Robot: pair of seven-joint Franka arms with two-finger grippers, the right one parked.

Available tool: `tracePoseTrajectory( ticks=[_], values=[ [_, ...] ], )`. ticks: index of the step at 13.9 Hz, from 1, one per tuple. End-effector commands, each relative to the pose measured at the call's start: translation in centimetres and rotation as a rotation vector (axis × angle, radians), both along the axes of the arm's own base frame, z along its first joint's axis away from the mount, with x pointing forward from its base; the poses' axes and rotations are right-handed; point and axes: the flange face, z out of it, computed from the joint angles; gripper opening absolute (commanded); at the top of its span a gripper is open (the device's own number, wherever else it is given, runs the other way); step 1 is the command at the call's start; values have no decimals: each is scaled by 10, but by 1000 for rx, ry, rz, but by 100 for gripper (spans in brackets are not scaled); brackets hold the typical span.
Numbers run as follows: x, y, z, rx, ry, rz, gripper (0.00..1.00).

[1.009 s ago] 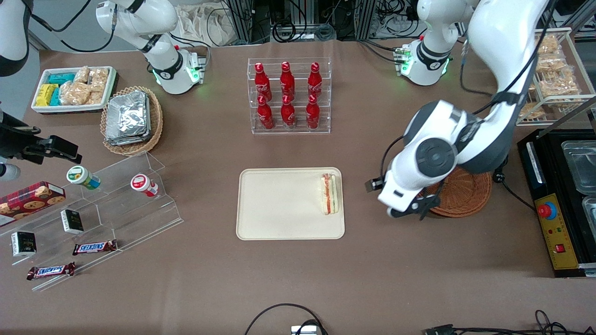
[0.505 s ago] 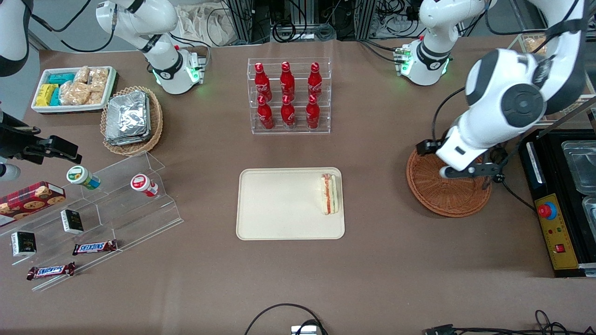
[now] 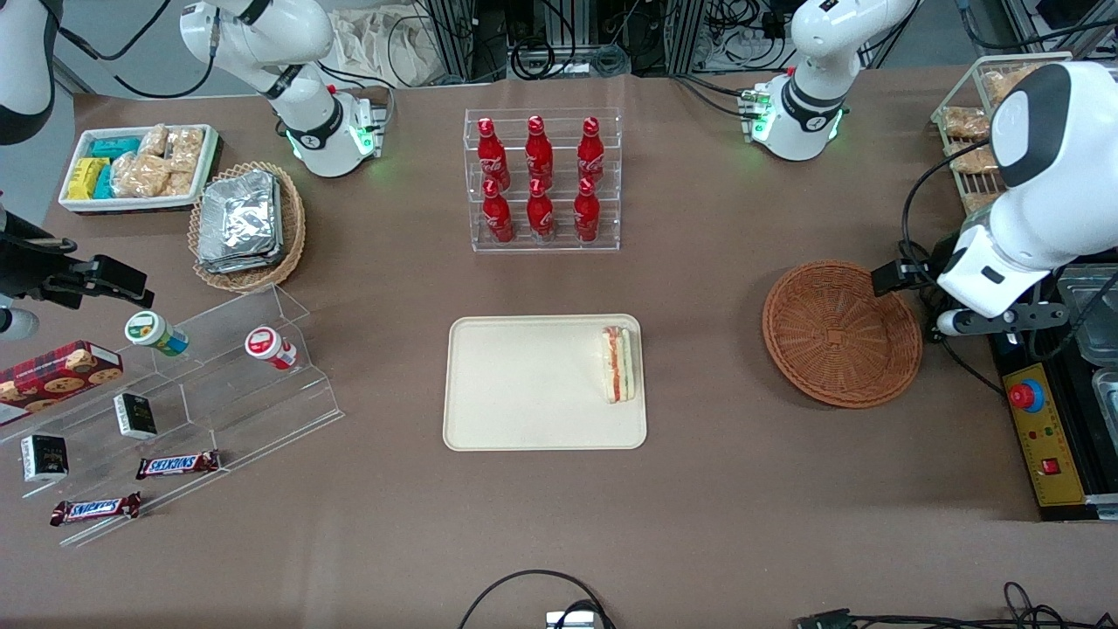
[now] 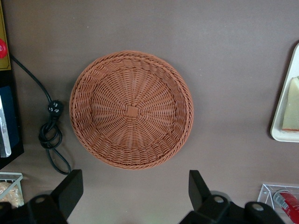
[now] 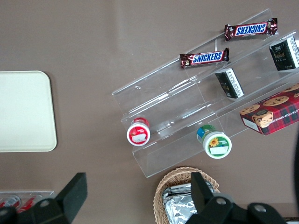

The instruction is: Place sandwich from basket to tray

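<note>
Sandwich [image 3: 618,364] lies on the cream tray [image 3: 524,384], tucked along the short rim nearest the working arm, its red and green filling edge facing up, well apart from the gripper [image 4: 134,186]. That resting place suggests the delivery is done and the task essentially complete.

Raised over the working arm's end of the counter [image 3: 699,507], the gripper hangs released, its two black fingers [image 4: 70,189] spread wide with nothing between them. Directly beneath its camera sits the reddish-brown wicker basket [image 4: 131,109], bare to its woven floor, which fits a wedge already carried across. Near the basket's rim a black power cable [image 4: 51,135] coils loose on the counter, close to the black control box with a red stop button [image 3: 1026,395].

About as far from the gripper as the tray, toward the back of the counter, a clear rack of red cola bottles [image 3: 541,179] stands upright and undisturbed, outside the path between basket and tray. With open fingers and height, the arm looks placed clear of both.
</note>
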Motion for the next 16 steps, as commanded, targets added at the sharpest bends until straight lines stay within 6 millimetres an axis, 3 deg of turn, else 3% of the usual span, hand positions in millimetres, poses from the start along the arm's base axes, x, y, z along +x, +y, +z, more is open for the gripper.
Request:
tracePoseTrajectory(
  ticks=[1,5,10,13,16],
  values=[
    [-2,-1,7,-2,8,-12,100],
    [-10,1,0,5,25,-49,100],
    [-22,41,9,-12,25,-139,100],
    [-20,49,16,-29,35,-194,100],
    [1,46,30,-24,48,-256,100]
  ],
)
